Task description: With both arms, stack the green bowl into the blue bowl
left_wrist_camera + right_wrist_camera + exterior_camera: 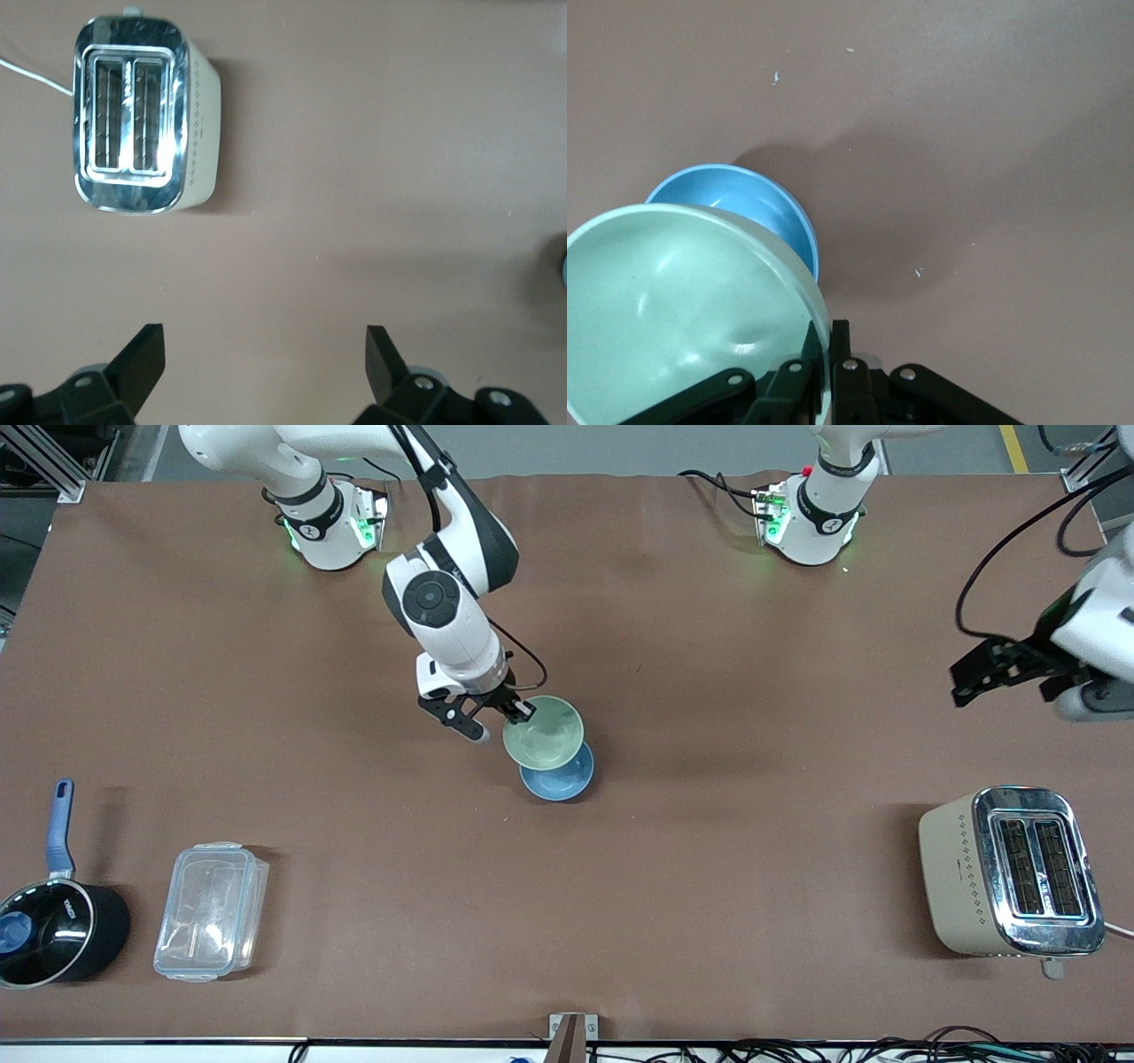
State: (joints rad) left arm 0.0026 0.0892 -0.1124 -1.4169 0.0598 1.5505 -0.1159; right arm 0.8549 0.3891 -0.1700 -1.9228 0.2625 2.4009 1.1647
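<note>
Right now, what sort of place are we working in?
Likely a robotics lab bench staged with kitchenware: a brown-covered table holding a toaster, a saucepan and a green bowl held over a blue bowl.

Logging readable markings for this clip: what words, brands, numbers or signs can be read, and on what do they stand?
Nothing can be read with confidence.
Black saucepan: white lettering on its rim, too small to read.
Toaster: only a diamond pattern, no text.
Green bowl, blue bowl, clear container: no markings visible.

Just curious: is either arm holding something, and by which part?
The right gripper pinches the green bowl by its rim, above the blue bowl. The left gripper holds nothing.
</note>
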